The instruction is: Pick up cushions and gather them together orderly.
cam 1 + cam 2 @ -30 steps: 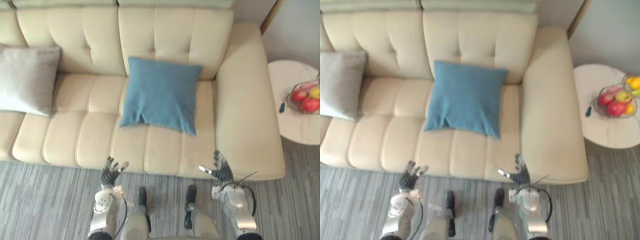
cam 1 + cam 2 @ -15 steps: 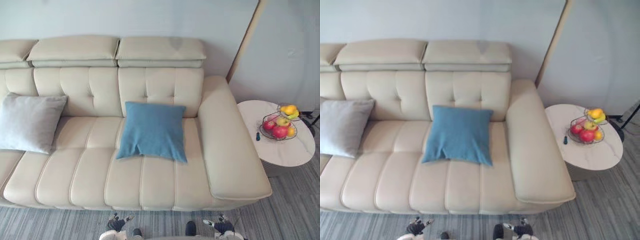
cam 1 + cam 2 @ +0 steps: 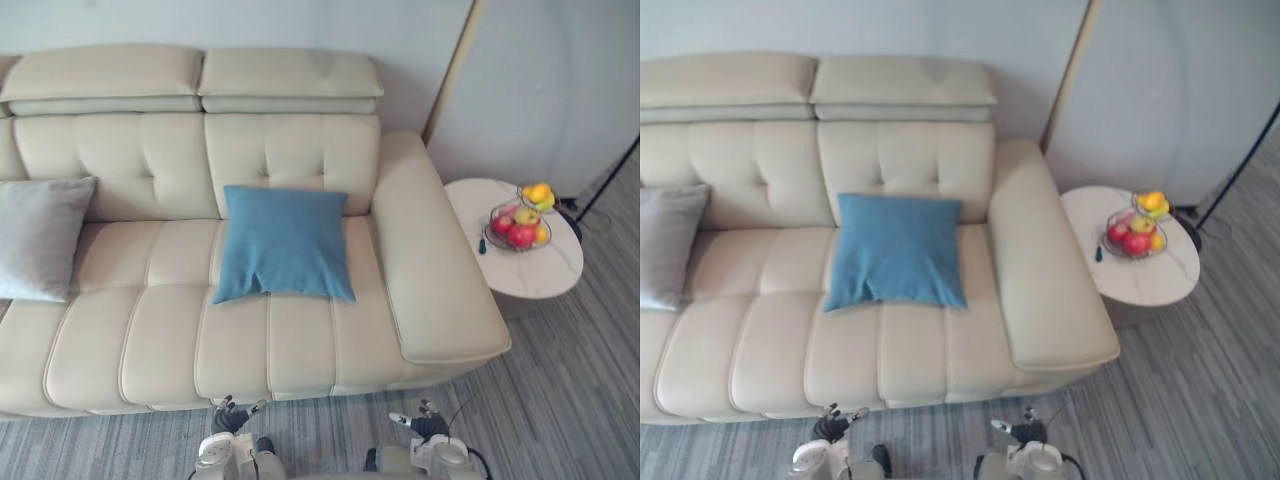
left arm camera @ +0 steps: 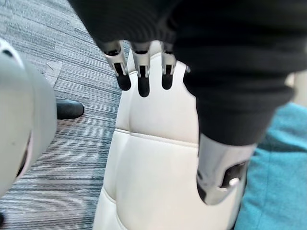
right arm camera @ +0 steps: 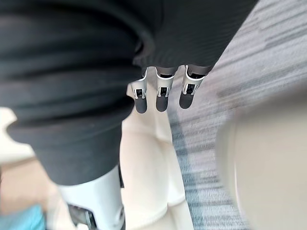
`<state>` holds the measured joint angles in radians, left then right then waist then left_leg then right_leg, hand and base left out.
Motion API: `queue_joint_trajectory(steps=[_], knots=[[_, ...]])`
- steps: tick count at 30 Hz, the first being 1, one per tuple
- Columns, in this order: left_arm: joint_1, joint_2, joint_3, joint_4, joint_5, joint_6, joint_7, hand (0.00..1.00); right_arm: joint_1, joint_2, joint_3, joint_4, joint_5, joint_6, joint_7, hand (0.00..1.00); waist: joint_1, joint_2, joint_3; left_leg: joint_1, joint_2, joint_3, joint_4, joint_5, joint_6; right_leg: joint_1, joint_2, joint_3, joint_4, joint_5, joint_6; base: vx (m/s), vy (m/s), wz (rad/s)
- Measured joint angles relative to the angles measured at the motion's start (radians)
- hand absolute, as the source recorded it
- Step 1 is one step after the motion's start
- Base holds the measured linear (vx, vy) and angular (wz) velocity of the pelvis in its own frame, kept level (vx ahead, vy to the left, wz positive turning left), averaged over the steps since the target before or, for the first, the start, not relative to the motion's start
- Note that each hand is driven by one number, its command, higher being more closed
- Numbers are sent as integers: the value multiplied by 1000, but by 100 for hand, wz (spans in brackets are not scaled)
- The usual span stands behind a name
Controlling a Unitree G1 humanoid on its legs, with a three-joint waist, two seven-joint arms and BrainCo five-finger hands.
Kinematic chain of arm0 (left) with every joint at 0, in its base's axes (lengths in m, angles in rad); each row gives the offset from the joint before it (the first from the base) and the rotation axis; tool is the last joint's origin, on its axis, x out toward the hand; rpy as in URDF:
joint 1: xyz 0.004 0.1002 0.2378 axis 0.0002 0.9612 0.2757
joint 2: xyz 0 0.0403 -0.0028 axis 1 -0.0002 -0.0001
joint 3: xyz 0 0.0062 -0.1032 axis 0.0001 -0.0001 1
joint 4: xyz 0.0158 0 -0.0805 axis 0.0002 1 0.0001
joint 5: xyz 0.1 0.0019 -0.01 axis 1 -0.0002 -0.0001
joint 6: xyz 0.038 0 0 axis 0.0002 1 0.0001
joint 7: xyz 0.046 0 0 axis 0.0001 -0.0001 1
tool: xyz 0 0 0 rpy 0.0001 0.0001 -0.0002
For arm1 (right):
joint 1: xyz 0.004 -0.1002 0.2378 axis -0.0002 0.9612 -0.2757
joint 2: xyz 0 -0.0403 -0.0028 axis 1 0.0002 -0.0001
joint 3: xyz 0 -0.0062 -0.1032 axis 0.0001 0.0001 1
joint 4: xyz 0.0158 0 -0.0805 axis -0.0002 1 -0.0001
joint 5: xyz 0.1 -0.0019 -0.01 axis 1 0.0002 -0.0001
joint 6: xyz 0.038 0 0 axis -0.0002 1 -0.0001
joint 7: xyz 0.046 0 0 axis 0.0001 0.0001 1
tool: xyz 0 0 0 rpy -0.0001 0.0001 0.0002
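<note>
Both empty, fingers loose/straight: left hand (image 3: 232,415) & right hand (image 3: 420,421) low, short of sofa (image 3: 435,265) front; blue cushion (image 3: 283,243) mid-seat, grey cushion (image 3: 40,238) far left, well apart, so I'd close in, then grip blue by both sides.

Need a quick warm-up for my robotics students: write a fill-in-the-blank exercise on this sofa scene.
1. The right-hand cushion on the sofa is ____ in colour.
2. The grey cushion sits at the sofa's ____ end.
3. The wire basket on the round side table holds ____.
4. The side table stands beside the sofa's ____ armrest.

Missing words: blue; left; fruit; right.
</note>
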<state>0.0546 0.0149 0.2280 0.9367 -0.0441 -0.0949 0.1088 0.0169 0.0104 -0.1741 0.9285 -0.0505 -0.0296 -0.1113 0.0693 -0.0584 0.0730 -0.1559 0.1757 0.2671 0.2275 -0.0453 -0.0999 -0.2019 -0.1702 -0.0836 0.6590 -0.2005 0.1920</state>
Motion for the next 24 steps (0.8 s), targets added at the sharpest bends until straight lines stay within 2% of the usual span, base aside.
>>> queue_joint_trajectory(steps=[1, 2, 3, 4, 5, 8, 9, 10, 11, 12, 13, 14, 15, 16, 19, 20, 24], knots=[[15, -24, 1, 3, -1, 2, 3, 0, -16, -18, 3, -3, 0, -1, -5, 0, 17, 50, -19, -19, 48, 3, -24, 27, -7, 67, 48, 3, -132, -22, -12, -146, -149, -42], [10, -24, -2, -10, -10, -3, 8, 0, -48, -20, 3, -12, -1, -2, -19, 0, 32, 31, 1, -25, 41, 31, -30, 54, -20, 84, 26, -10, -148, -78, -63, -202, -205, -38], [3, -17, -10, -10, -10, -4, 14, 0, -60, -19, 5, -11, -2, -1, -22, 0, 32, 23, 9, -28, 36, 34, -30, 62, -26, 102, 30, -19, -181, -100, -70, -238, -287, -30], [-11, -8, -18, -1, -11, -3, 22, 0, -76, -27, 20, -10, -11, -1, -26, 0, 33, 35, 27, -39, 42, 26, -30, 76, -34, 127, 44, -44, -248, -122, -95, -325, -224, 5], [-14, -16, -31, 12, -11, -3, 21, 0, -90, -42, 22, -9, -21, -2, -30, 0, 21, 69, 49, -37, 65, -5, -46, 110, -38, 151, 71, -69, -284, -104, -125, -321, -187, 15], [1, -15, -30, 16, -11, -6, 23, 0, -70, -58, 21, 23, -30, 1, -40, 0, 12, 80, 51, -4, 64, -32, -102, 161, -49, 147, 80, -77, -260, -106, -138, -211, -72, 16], [10, -12, -30, 16, -11, -7, 23, 0, -68, -62, 20, 34, -30, 4, -44, 0, 12, 75, 55, -7, 61, -56, -111, 177, -61, 133, 75, -77, -252, -111, -158, -225, -43, -10], [13, -9, -26, 12, -14, -7, 23, 0, -64, -67, 16, 33, -30, 5, -48, 0, 9, 69, 57, -34, 46, -118, -67, 162, -56, 100, 53, -79, -234, -108, -173, -209, -23, -19], [13, -8, -19, 10, -19, -7, 23, 0, -63, -69, 11, 33, -31, 6, -49, 0, 10, 64, 60, -50, 34, -143, -7, 123, -46, 87, 39, -74, -227, -104, -175, -228, 70, -25], [17, 1, -17, 12, -20, -6, 23, 0, -53, -67, -9, 33, -31, 8, -51, 0, 4, 53, 66, -64, 7, -138, 138, 31, -30, 75, 5, -67, -233, -84, -161, -202, 144, -16], [23, 1, -17, 19, -20, -5, 24, 0, -37, -67, -15, 32, -31, 9, -53, 0, -5, 56, 65, -59, 5, -120, 207, -32, -15, 77, -3, -63, -252, -68, -149, -199, 188, -8], [27, 1, -16, 19, -22, -5, 24, 0, -28, -64, -18, 32, -30, 11, -53, 0, -10, 59, 63, -50, 9, -105, 226, -63, -5, 77, -4, -61, -261, -60, -142, -103, 164, 1], [33, -3, -17, 21, -22, -2, 23, 0, -10, -60, -24, 32, -30, 14, -52, 0, -13, 78, 53, -36, 22, -77, 222, -107, -18, 75, 3, -64, -277, -42, -126, -90, 230, -1], [35, -5, -12, 27, -26, -2, 22, 0, -2, -47, -52, 45, -29, 20, -50, 0, -12, 78, 49, -22, 10, -62, 156, -136, -24, 70, 9, -53, -302, -22, -107, -81, 219, -2], [39, 16, -9, 39, -25, 6, 22, 0, 8, -16, -72, 87, -27, 27, -41, 0, -16, 44, 29, 45, -54, -37, -24, -58, -8, 116, -5, -23, -442, 62, -93, -36, 168, -4], [40, 17, -10, 50, -23, 13, 20, 0, 12, -13, -106, 95, -26, 27, -38, 0, -19, 41, 26, 96, -82, -32, -107, -24, -1, 156, -19, -19, -505, 100, -86, -18, 150, -1], [48, 12, -12, 79, -15, 16, 19, 0, 26, -15, -173, 115, -25, 26, -36, 0, -34, 51, -7, 169, -124, -54, -277, 47, 5, 190, -24, -31, -583, 126, -88, 18, 62, 9]])
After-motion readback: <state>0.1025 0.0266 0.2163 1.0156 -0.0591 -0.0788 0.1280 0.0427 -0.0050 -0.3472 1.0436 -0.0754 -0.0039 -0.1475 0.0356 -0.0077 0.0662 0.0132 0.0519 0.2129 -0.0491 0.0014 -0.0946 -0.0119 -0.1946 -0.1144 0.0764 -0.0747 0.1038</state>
